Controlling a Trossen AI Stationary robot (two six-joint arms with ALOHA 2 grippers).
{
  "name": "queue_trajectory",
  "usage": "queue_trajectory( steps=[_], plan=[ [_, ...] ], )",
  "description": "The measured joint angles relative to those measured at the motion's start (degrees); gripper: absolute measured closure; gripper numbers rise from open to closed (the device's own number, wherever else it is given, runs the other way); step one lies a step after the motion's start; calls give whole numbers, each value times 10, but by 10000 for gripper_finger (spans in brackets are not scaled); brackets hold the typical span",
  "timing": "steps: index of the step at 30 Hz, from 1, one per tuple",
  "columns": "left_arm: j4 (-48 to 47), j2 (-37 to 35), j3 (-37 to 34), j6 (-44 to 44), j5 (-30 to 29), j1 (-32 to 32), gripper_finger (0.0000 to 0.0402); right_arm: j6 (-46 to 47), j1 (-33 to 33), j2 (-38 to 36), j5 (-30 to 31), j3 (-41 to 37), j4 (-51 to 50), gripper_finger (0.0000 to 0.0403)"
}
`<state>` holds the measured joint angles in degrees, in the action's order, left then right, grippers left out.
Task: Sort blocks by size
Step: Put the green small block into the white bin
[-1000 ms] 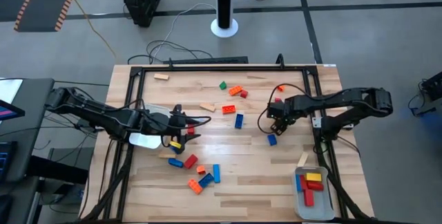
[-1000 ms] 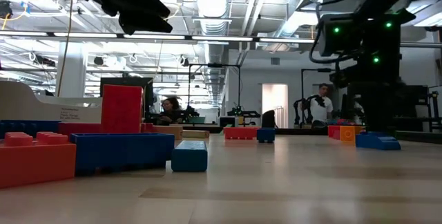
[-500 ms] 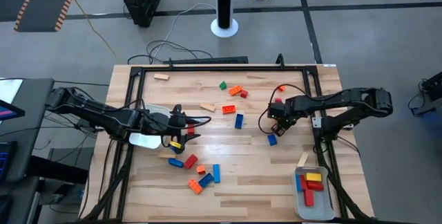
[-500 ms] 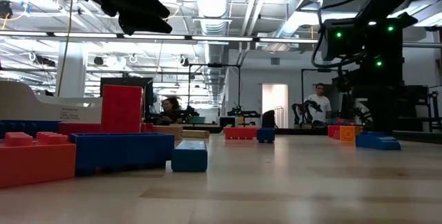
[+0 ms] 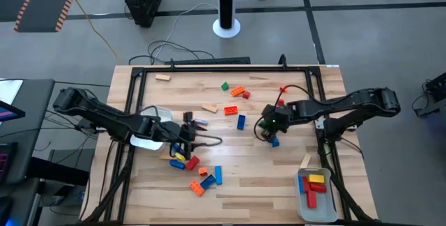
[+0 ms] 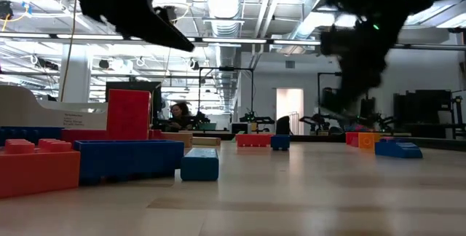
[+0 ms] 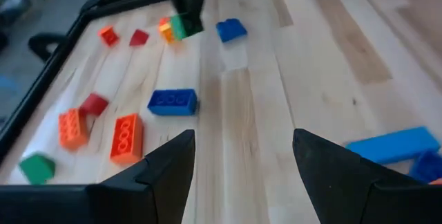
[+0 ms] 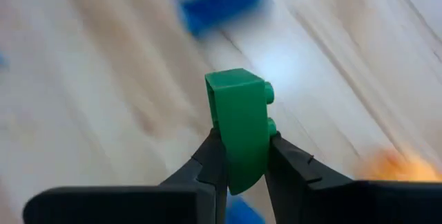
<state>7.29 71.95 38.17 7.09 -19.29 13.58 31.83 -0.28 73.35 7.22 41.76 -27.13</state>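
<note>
Presently, my left gripper (image 5: 189,134) hovers with fingers apart above the blocks (image 5: 198,176) clustered on the left half of the wooden table (image 5: 251,177). My right gripper (image 8: 243,163), further right near the table's middle, is clamped on a small green block (image 8: 240,124), held clear of the boards above a blue block (image 5: 274,141). A white tray (image 5: 315,213) of sorted bricks occupies the near right corner. Grey floor surrounds the table.

trays: two, one white tray (image 5: 301,197) at the table's (image 5: 279,177) front right corner, another (image 5: 155,113) at the left edge
arms: two
blocks in right tray: about five
</note>
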Motion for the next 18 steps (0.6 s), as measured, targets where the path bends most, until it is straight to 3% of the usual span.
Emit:
queue_trajectory(
  steps=[7,13,18],
  plan=[
    [124,88,0,63,1,2,165,-53,72,29,0,1,231,305],
    [223,123,0,7,12,-10,165,-112,116,79,33,1,335,305],
    [239,125,1,-24,29,-15,165,-152,133,132,88,24,365,305]
  ],
)
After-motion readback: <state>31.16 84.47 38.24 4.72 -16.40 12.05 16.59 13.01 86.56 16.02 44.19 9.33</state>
